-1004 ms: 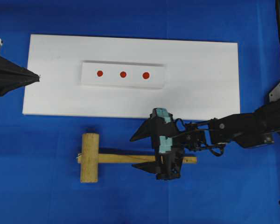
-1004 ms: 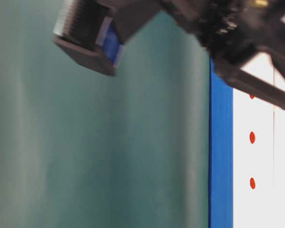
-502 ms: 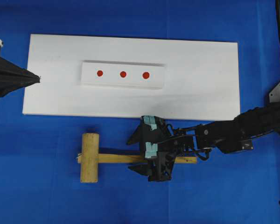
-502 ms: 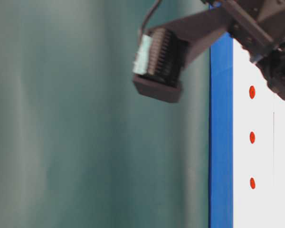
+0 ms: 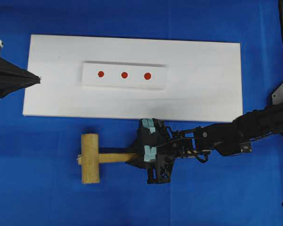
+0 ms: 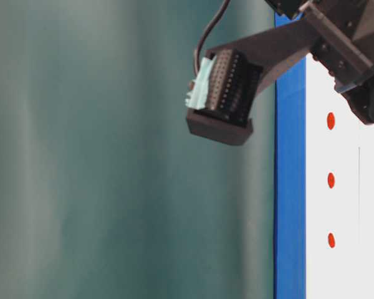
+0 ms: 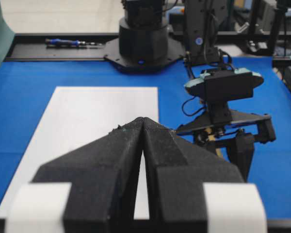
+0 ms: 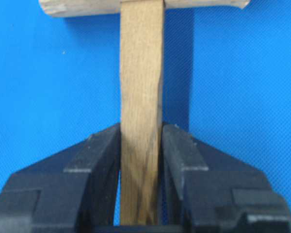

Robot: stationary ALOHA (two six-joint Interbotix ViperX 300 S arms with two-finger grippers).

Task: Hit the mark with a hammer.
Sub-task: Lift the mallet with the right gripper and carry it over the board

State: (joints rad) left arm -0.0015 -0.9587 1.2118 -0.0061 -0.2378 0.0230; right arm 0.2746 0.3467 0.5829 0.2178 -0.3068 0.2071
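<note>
Altogether: one hammer [image 5: 104, 158], three red dots [image 5: 124, 75], two grippers [image 5: 140, 157].

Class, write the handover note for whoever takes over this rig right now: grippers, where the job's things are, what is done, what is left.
Right gripper: shut on the hammer, jaws on either side of its handle.
Left gripper: shut, empty, at the white board's left end.
Hammer: flat on the blue table, below the board.
The mark: middle red dot on the raised strip.
Done: hammer gripped.
Left: lift, strike the mark.

Three red dots [image 5: 124, 75], one hammer [image 5: 90, 158]
</note>
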